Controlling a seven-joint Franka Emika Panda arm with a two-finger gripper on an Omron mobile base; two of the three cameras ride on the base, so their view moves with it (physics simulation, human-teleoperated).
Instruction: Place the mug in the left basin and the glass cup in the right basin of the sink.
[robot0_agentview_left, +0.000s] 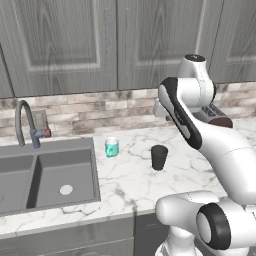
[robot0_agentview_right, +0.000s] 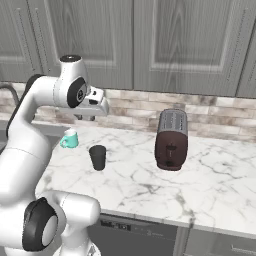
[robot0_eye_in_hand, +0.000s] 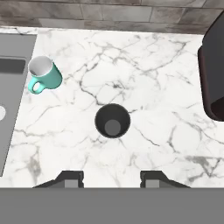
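Note:
The teal and white mug (robot0_agentview_left: 111, 147) stands on the marble counter just right of the sink (robot0_agentview_left: 94, 172), its handle toward the sink in the hand view (robot0_eye_in_hand: 43, 74). The dark glass cup (robot0_agentview_left: 159, 157) stands upright to the mug's right, seen from above (robot0_eye_in_hand: 112, 121) straight ahead of my fingertips (robot0_eye_in_hand: 72, 178). My gripper (robot0_eye_in_hand: 112, 179) is open and holds nothing. It hangs well above the counter (robot0_agentview_right: 86, 118), over the glass cup (robot0_agentview_right: 98, 157) and beside the mug (robot0_agentview_right: 70, 139).
The sink's right basin has a pale drain (robot0_agentview_left: 66, 189), and a ridge (robot0_agentview_left: 31, 182) splits it from the left basin. A curved faucet (robot0_agentview_left: 22, 122) rises behind it. A dark toaster (robot0_agentview_right: 171, 140) stands on the counter to the right. Cabinets hang above the backsplash.

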